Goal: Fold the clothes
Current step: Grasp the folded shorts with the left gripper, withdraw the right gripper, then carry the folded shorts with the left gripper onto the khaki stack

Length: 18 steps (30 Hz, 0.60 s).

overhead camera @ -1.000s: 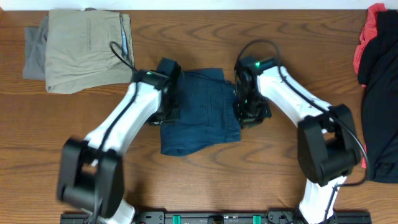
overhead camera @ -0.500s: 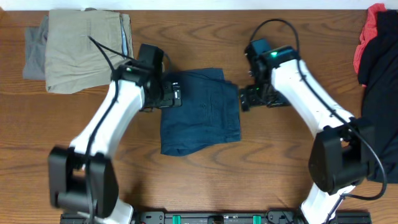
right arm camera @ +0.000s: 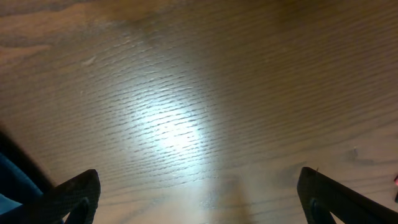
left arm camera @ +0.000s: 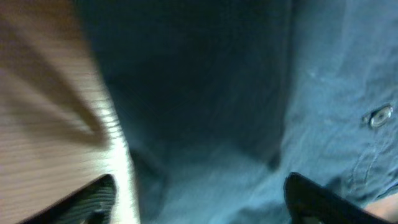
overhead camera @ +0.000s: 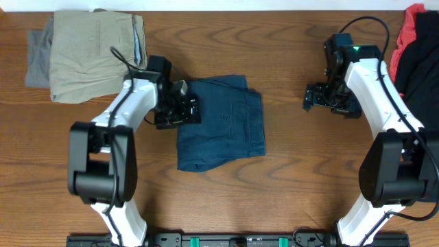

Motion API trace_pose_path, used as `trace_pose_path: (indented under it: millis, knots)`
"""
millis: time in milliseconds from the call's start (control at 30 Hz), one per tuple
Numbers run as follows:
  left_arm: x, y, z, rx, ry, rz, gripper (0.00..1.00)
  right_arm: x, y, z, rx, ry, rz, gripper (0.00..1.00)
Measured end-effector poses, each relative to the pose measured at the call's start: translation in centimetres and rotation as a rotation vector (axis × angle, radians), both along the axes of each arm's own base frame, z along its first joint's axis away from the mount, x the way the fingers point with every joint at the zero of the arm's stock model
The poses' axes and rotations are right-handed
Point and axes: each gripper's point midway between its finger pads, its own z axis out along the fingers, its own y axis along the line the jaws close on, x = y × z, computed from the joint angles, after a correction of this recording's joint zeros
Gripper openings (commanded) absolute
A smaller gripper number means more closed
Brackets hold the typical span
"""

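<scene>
Dark navy shorts (overhead camera: 223, 123) lie folded into a compact rectangle at the middle of the table. My left gripper (overhead camera: 184, 110) sits at their left edge, open. In the left wrist view its fingers (left arm camera: 93, 200) straddle the fabric's border, one over wood and one over navy cloth (left arm camera: 249, 93), with nothing pinched between them. My right gripper (overhead camera: 314, 97) hovers open over bare wood to the right of the shorts. The right wrist view shows only tabletop between its fingertips (right arm camera: 76, 194) and a sliver of navy at the lower left.
A folded khaki piece (overhead camera: 96, 51) rests on a grey one (overhead camera: 38, 58) at the back left. A black garment (overhead camera: 420, 103) with a red one (overhead camera: 410, 34) is heaped at the right edge. A metal button (left arm camera: 379, 116) shows on the shorts.
Both grippers opened and let go of the navy shorts. The right arm swung right, away from the shorts, over bare table. The left arm stayed at the shorts' left edge.
</scene>
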Motion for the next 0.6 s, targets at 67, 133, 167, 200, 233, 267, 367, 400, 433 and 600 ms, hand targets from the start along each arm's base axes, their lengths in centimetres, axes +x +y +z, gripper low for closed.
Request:
trace_pose_path:
  millis: [67,133,167,200,233,267,367,400,433,600]
  knots:
    - [-0.4,-0.7,-0.9,-0.015,0.028,-0.018,0.52,0.0,-0.3,0.0,0.001,-0.001,-0.011,0.99]
    - [-0.5,-1.0,-1.5,-0.019,0.042,-0.025,0.33,0.0,-0.4,0.0,0.001,-0.001,-0.016,0.99]
    - [-0.5,-1.1,-1.6,-0.023,0.044,-0.023,0.25,0.0,-0.5,0.0,0.001,-0.001,-0.018,0.99]
    - [-0.4,-1.2,-1.6,-0.029,0.040,-0.028,0.14,0.0,-0.5,0.0,0.001,-0.001,-0.018,0.99]
    - [-0.4,-1.3,-1.7,-0.035,0.042,-0.025,0.06,0.0,-0.5,0.0,0.002,-0.001,-0.018,0.99]
    - [-0.4,-1.4,-1.7,-0.039,0.039,-0.028,0.06,0.0,-0.5,0.0,0.002,-0.001,-0.018,0.99]
    - [-0.3,-1.2,-1.7,-0.029,0.037,-0.031,0.06,0.0,-0.5,0.0,0.002,-0.001,-0.018,0.99]
    - [-0.3,-1.0,-1.6,-0.013,0.038,-0.031,0.06,0.0,-0.5,0.0,0.002,-0.001,-0.018,0.99]
    - [-0.2,-0.8,-1.5,0.001,0.039,-0.031,0.06,0.0,-0.5,0.0,0.002,-0.001,-0.018,0.99]
    - [2.8,0.8,1.4,0.115,-0.049,-0.076,0.06,0.0,-0.4,0.0,0.004,-0.001,-0.018,0.99]
